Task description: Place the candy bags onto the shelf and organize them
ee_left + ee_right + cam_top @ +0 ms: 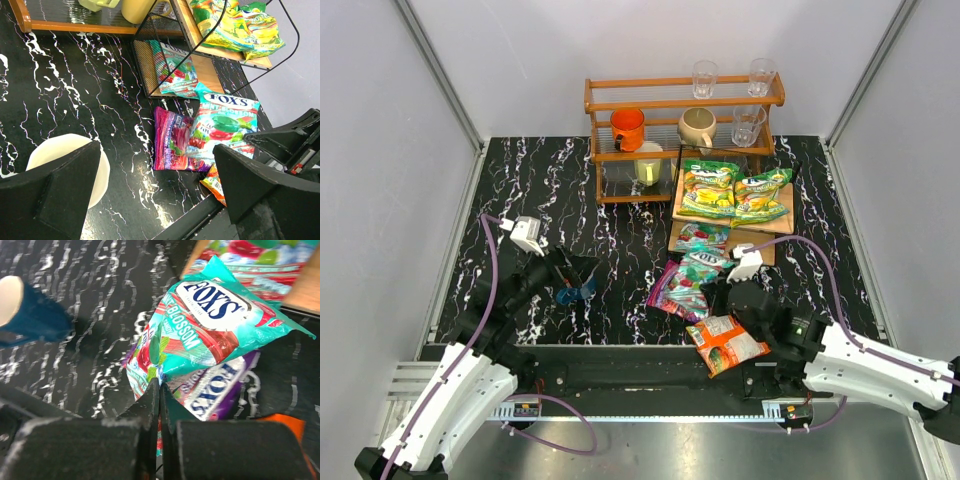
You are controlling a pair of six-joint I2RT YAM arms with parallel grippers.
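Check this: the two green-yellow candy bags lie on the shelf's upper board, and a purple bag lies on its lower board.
Wrong in one respect: the lower board holds a teal FOX'S bag, not a purple one, as the left wrist view shows. The two green-yellow candy bags do lie on the upper board.

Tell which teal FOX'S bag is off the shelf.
The FOX'S bag held up over the purple bag by the right claw; the other teal bag lies on the shelf's lower board.
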